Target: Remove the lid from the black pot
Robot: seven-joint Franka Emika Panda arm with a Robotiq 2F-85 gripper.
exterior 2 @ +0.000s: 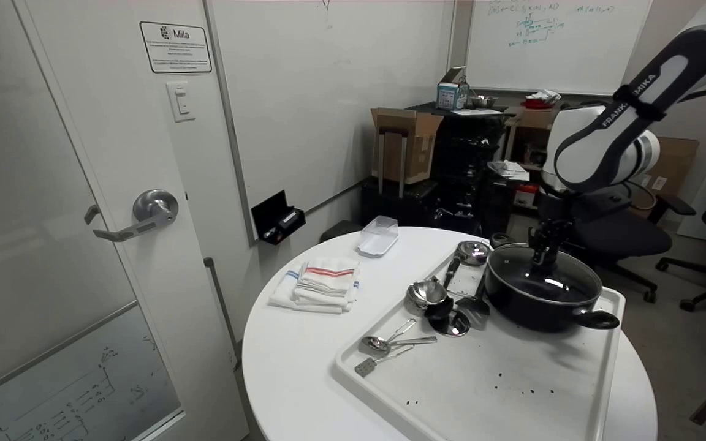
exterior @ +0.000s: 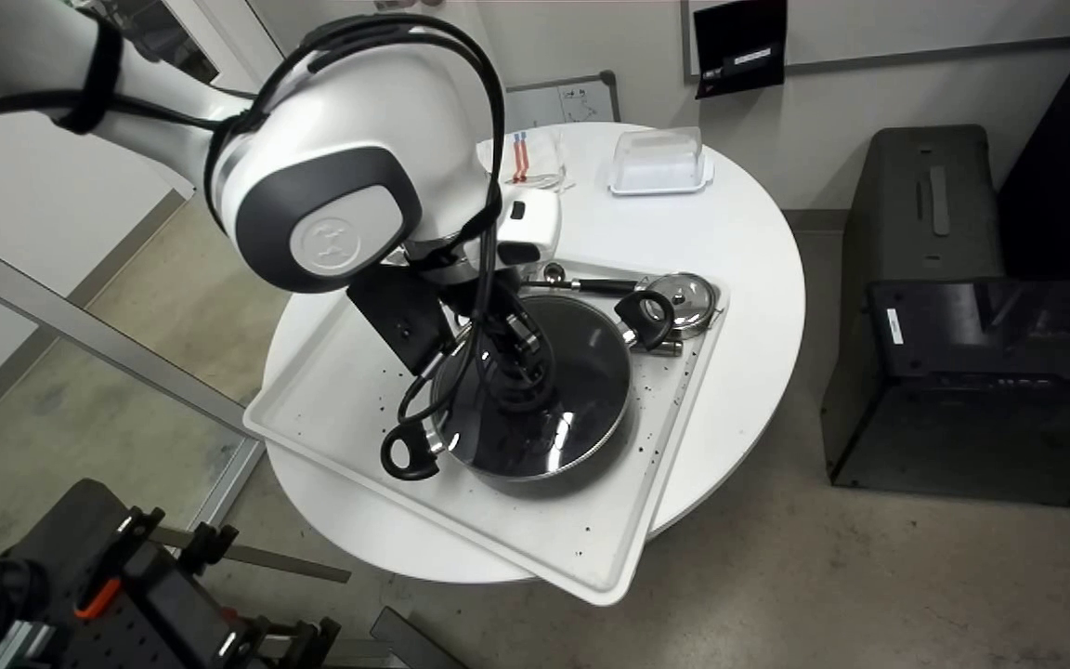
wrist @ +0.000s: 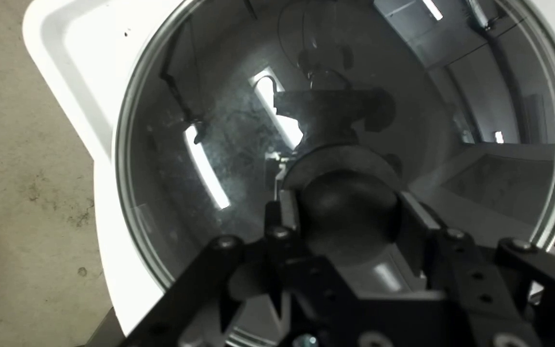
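Observation:
The see-through glass lid with its silvery rim lies on the black pot, level in both exterior views. The lid fills most of the wrist view. My gripper points down at the middle of the lid. Its two fingers stand on either side of the dark round knob and appear to touch it on both sides. The gripper also shows over the lid's centre in an exterior view. The pot's black loop handles stick out past the rim; one is at its near left.
The pot stands on a white tray on a round white table. Metal and black utensils lie in the tray beside the pot. Folded towels and a clear plastic box sit on the table.

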